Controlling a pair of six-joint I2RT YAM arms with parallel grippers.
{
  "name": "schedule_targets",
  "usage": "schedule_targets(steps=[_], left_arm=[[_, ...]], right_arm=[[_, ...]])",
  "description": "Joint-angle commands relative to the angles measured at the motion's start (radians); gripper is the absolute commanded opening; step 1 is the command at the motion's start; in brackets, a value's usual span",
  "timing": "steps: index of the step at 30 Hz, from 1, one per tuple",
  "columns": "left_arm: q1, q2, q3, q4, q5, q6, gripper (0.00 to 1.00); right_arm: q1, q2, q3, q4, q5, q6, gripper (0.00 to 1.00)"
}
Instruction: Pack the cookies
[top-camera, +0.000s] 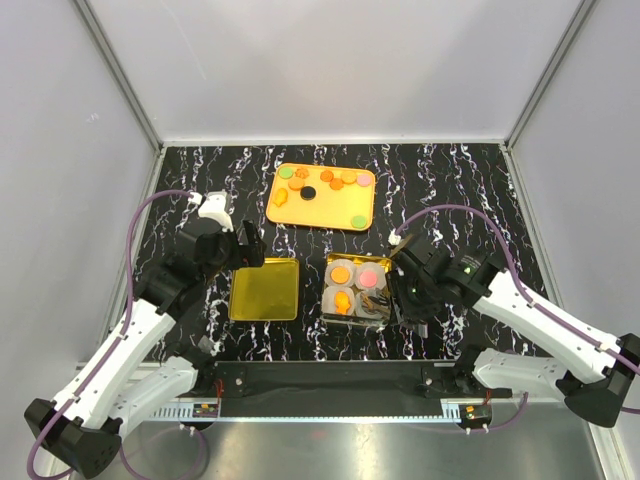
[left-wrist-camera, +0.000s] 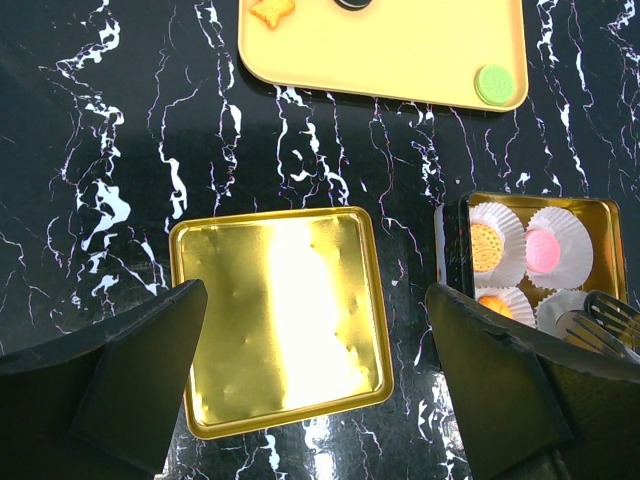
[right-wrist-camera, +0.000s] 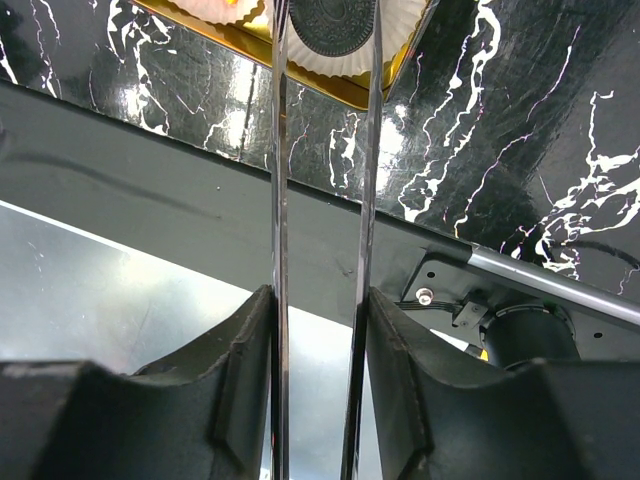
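Several cookies, orange, green and one black (top-camera: 308, 192), lie on the yellow tray (top-camera: 300, 214). The gold tin (top-camera: 357, 260) holds white paper cups with two orange cookies (top-camera: 341, 273) and a pink one (top-camera: 369, 276). My right gripper (right-wrist-camera: 320, 330) is partly open around metal tongs (right-wrist-camera: 278, 150). The tong tips flank a dark cookie (right-wrist-camera: 335, 25) at a paper cup (right-wrist-camera: 398, 30) in the tin's near right corner. I cannot tell if the tongs still pinch it. My left gripper (left-wrist-camera: 315, 300) is open and empty above the gold lid (left-wrist-camera: 275, 315).
The lid (top-camera: 265, 290) lies left of the tin on the black marble table. In the left wrist view the tray (left-wrist-camera: 400, 50) carries a green cookie (left-wrist-camera: 493, 84) and an orange fish-shaped one. A metal rail (right-wrist-camera: 150, 180) runs along the table's near edge.
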Motion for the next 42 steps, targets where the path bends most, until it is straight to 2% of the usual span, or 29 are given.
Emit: schedule_targets(steps=[1,14,17,22,25,32,35,39,42], left_arm=[[0.005,0.005,0.003,0.042,0.008,-0.007,0.99],[0.005,0.003,0.002,0.042,0.007,-0.005,0.99],[0.005,0.003,0.003,0.04,0.007,-0.005,0.99],[0.005,0.006,0.002,0.042,0.008,-0.006,0.99],[0.005,0.005,0.002,0.04,0.007,-0.007,0.99],[0.005,0.002,0.002,0.043,0.011,-0.007,0.99],[0.005,0.003,0.002,0.045,0.014,-0.007,0.99],[0.005,-0.001,0.002,0.045,0.016,-0.007,0.99],[0.005,0.0,-0.003,0.048,0.022,-0.007,0.99]], right_arm=[[0.012,0.002,0.004,0.031,-0.003,-0.002,0.45],[0.012,0.014,0.024,0.02,-0.001,-0.015,0.52],[0.013,0.013,0.034,0.017,0.003,-0.015,0.5],[0.012,0.014,0.08,0.0,0.014,-0.024,0.42],[0.012,0.031,0.129,-0.017,0.014,-0.044,0.42],[-0.003,0.134,0.273,-0.04,0.129,-0.12,0.43],[-0.085,0.181,0.326,0.006,0.094,-0.183,0.43],[-0.34,0.226,0.353,0.104,-0.009,-0.283,0.43],[-0.454,0.295,0.389,0.173,-0.024,-0.306,0.43]])
